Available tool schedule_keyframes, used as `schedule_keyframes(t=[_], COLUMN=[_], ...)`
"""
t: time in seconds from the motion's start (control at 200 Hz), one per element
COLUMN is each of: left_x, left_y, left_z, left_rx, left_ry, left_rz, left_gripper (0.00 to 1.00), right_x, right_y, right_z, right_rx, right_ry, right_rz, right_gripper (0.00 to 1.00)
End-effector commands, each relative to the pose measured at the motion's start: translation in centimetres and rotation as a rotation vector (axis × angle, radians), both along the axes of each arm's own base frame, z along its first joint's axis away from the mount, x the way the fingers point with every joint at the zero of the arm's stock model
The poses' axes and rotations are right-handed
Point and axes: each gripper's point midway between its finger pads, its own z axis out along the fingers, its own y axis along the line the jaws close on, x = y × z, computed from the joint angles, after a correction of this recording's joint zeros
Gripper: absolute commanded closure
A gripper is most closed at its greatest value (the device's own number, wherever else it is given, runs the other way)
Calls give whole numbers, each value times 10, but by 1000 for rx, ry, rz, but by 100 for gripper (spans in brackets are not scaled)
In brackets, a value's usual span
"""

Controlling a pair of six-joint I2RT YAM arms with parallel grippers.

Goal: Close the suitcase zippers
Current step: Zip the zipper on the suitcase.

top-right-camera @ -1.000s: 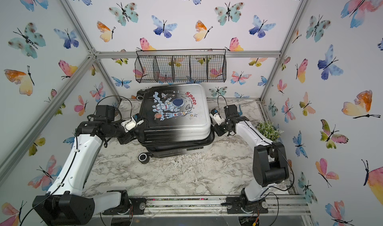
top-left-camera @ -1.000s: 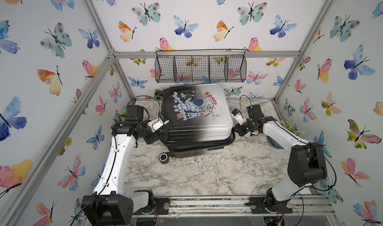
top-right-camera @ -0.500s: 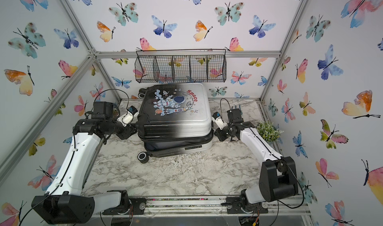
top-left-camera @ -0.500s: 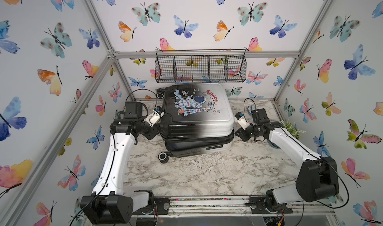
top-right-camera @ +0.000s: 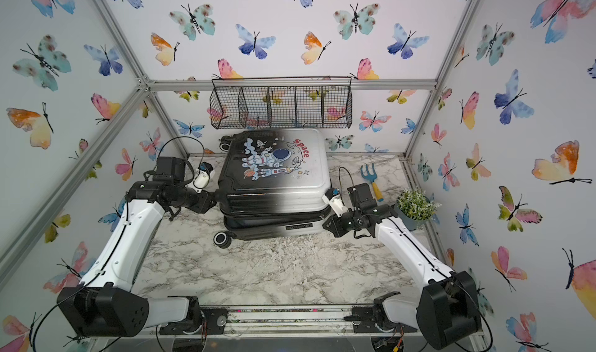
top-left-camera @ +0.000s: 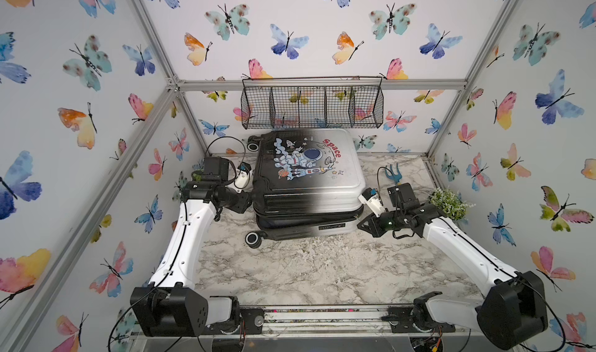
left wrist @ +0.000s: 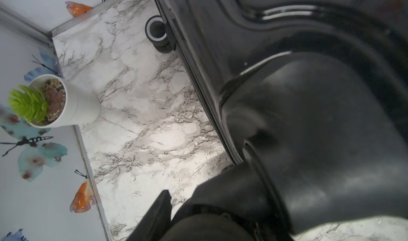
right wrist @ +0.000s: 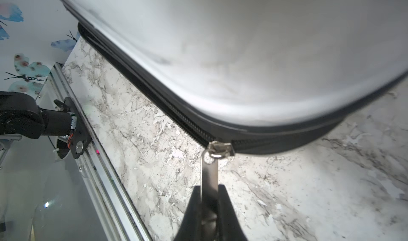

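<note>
Since a second ago the suitcase (top-left-camera: 306,186) has slid back toward 12 o'clock on the counter (top-left-camera: 322,269), under the wire basket (top-left-camera: 312,108). Your right arm (top-left-camera: 451,237) has swung round to the case's 4 o'clock corner. There the right jaws are clenched on the flat metal pull (right wrist: 209,171) of the zippers (right wrist: 167,109), with the slider (right wrist: 220,149) at the corner bend. The left jaws sit against the case's 9 o'clock side; you cannot tell whether they grip anything.

Expect a stiff, slick, fairly light shell that slides on its flat side when tugged. Brace it, hold only the pull, and draw along the track. The case fades black to white, with an astronaut print and red "Space"; the upper half looks askew over the lower.
</note>
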Motion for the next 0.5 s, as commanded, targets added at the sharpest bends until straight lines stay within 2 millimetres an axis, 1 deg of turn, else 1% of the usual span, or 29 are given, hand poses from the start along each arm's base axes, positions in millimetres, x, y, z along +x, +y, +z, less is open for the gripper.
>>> schedule_keyframes(t=[0.0, 0.05, 0.15, 0.245, 0.36, 0.42, 0.496], left_x=[28, 26, 18, 8, -7, -14, -24], left_y=[-42, -50, -72, -90, -108, -116, -128], left_z=[31, 29, 27, 27, 29, 29, 28], left_rx=[-202, -221, -242, -276, -320, -342, -366], left_ry=[-127, -111, -74, -37, -9, 6, 41], left_rz=[50, 50, 21, -6, -37, -46, -72], left_gripper=[100, 100, 100, 100, 100, 100, 100], right_x=[-31, -36, -44, -43, -47, -54, -67], right_y=[54, 65, 86, 103, 124, 137, 155], right_z=[46, 45, 39, 42, 46, 46, 48], right_rx=[226, 216, 193, 183, 232, 244, 257], right_ry=[-38, -60, -102, -145, -172, -175, -194], right_rz=[144, 147, 175, 187, 200, 234, 294], right_gripper=[98, 98, 98, 98, 98, 98, 98])
